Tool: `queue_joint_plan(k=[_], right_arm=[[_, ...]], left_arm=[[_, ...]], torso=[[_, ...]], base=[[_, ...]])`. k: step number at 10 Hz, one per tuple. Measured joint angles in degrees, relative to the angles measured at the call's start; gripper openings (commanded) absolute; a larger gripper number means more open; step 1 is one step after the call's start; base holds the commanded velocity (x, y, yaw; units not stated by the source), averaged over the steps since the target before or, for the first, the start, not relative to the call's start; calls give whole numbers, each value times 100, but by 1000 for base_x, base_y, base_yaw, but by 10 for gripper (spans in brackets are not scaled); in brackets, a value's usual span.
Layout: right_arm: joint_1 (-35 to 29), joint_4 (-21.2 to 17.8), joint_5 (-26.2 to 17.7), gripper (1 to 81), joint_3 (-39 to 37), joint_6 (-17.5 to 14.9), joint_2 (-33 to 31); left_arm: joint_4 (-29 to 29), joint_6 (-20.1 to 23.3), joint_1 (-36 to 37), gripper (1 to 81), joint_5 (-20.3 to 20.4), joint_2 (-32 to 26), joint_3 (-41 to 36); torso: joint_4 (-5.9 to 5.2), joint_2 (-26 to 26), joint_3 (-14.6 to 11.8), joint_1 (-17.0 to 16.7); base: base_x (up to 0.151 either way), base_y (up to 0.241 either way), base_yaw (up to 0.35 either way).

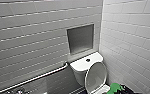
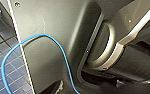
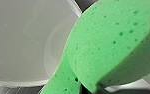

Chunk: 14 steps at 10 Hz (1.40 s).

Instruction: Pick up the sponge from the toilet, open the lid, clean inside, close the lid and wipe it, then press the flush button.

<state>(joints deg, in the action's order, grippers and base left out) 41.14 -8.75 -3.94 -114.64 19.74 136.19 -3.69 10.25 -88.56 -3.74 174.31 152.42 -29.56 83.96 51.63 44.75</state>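
The white toilet [image 1: 81,67] stands in the corner, its dark flush button [image 1: 88,60] in the middle of the tank top. The lid [image 1: 96,76] is raised and leans back toward the tank. Just right of the lid, at the lower edge of the head view, my right gripper [image 1: 124,89] is shut on the bright green sponge [image 1: 115,87]. In the right wrist view the sponge [image 3: 111,42] looms large in front of a curved white surface of the toilet [image 3: 21,45]. The left wrist view looks along my own dark body, with nothing in the left gripper.
A metal grab bar [image 1: 33,78] runs along the tiled wall left of the toilet. A recessed niche [image 1: 80,38] sits above the tank. The right-hand tiled wall [image 1: 131,37] is close beside the toilet. A blue cable [image 2: 63,57] loops over my body above dark floor tiles [image 2: 1,62].
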Motion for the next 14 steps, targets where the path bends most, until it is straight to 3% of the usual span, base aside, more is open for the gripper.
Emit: queue_joint_plan(k=[5,10,14], right_arm=[[-226,-1,119,10,-107,179,11],[-341,-4,152,10,-413,226,293],[-540,-4,157,10,-558,562,400]], left_arm=[[0,0,15,811,-61,30,-10],[0,0,65,811,-59,61,-18],[0,0,72,811,-46,59,-21]], torso=[[0,99,822,61],[0,129,878,79],[2,612,878,361]], base=[[0,0,0],[0,0,0],[0,0,0]])
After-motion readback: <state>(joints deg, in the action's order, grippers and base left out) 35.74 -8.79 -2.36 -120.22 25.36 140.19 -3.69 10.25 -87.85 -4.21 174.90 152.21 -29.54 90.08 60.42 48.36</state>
